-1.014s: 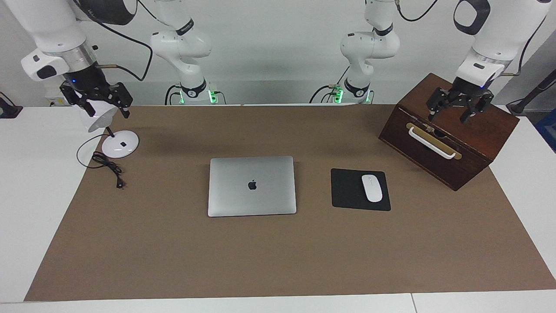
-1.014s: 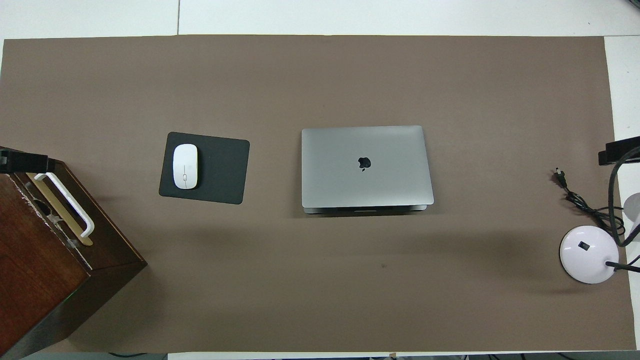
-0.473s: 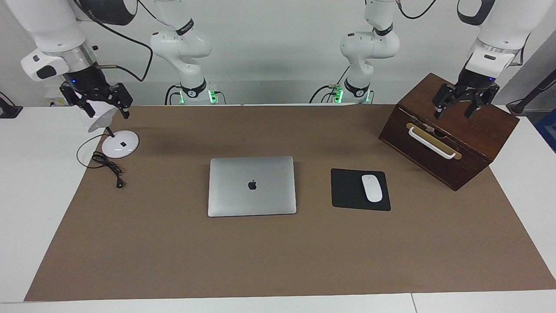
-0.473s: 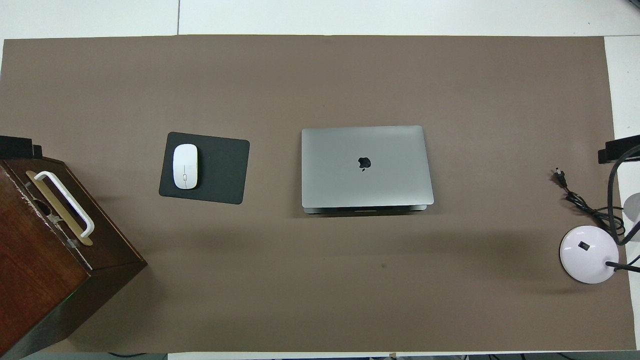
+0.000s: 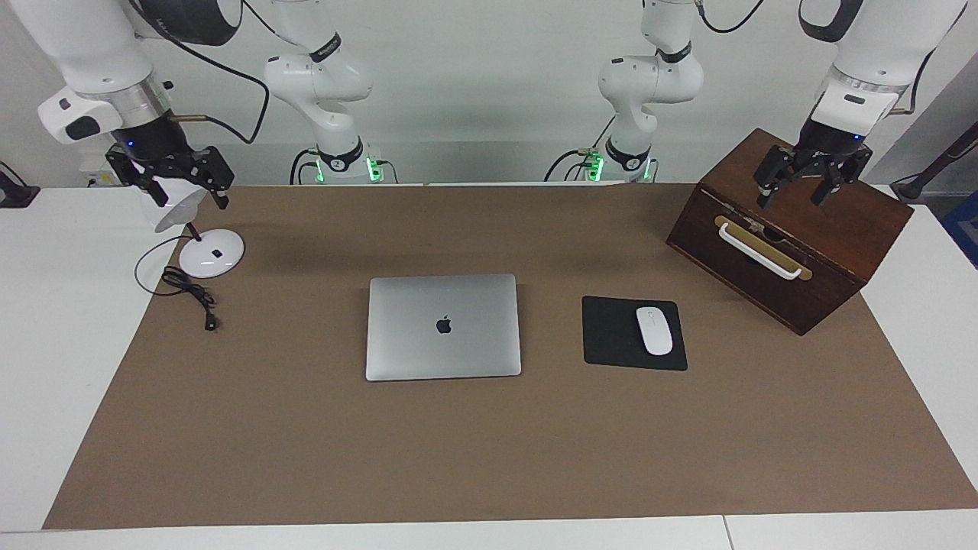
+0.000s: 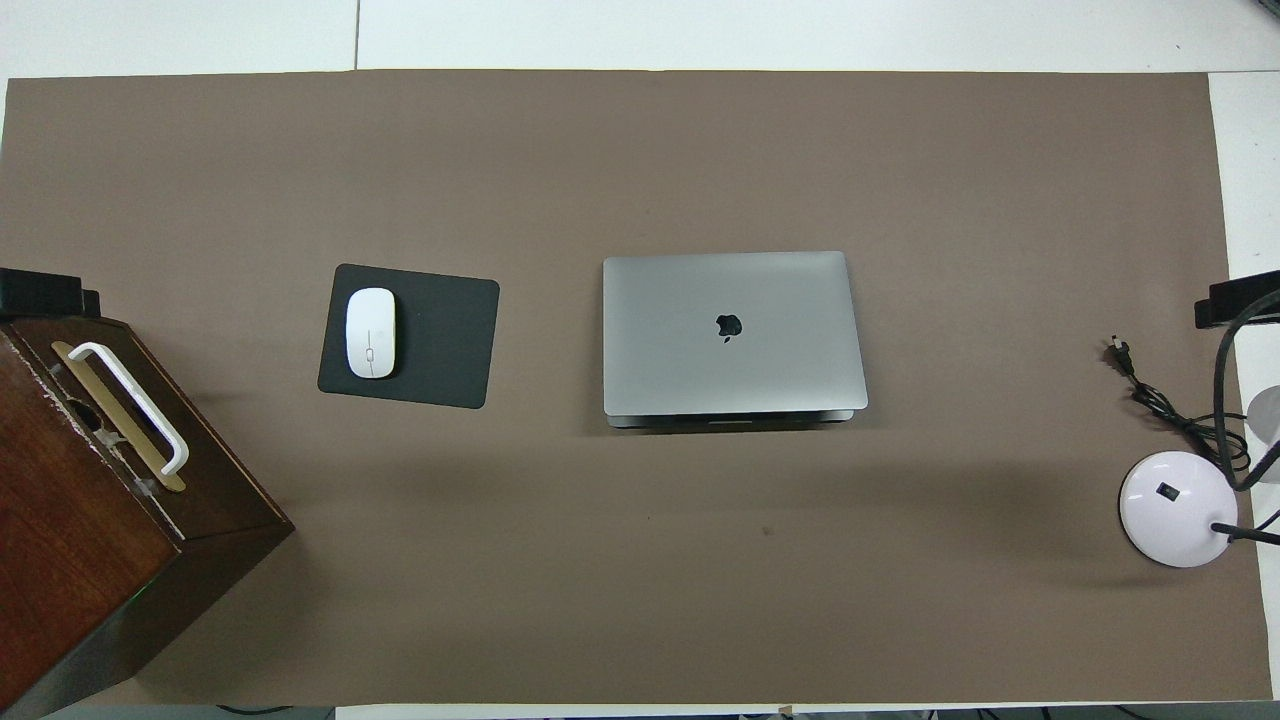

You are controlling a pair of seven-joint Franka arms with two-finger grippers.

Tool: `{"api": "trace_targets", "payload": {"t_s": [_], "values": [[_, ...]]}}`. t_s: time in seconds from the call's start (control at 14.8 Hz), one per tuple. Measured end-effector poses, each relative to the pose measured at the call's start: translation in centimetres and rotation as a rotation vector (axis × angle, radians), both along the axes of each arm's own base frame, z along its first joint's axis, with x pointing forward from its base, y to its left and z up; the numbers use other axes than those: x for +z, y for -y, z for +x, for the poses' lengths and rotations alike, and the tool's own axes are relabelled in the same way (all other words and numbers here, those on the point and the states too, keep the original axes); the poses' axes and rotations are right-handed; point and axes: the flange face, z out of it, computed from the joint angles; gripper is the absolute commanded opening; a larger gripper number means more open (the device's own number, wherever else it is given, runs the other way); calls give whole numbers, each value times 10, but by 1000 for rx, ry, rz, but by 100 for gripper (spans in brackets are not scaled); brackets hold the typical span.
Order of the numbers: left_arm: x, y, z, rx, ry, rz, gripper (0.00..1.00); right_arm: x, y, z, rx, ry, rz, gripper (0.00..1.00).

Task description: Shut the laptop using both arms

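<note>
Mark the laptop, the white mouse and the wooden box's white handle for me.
laptop [image 5: 443,327]: facing view, on the closed lid by the logo.
white mouse [image 5: 654,330]: facing view, on the middle of its top.
white handle [image 5: 759,251]: facing view, on the middle of the bar.

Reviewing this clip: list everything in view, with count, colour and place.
laptop: 1, silver-grey, lid down, mid-mat.
mouse pad: 1, black, beside laptop toward left arm's end.
mouse: 1, white, on the pad.
wooden box: 1, dark brown, white handle, left arm's end.
desk lamp: 1, white, black cable, right arm's end.
mat: 1, brown, covers table.
left gripper: black, open, over box.
right gripper: black, open, over lamp.
</note>
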Motion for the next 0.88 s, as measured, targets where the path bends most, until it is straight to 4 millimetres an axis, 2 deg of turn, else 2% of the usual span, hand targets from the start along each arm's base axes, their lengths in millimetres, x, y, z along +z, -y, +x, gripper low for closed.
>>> {"api": "trace_targets", "payload": {"t_s": [0.88], "values": [[-12, -1, -15, 0, -141, -3, 100, -1, 0, 0, 1, -2, 0, 100]]}}
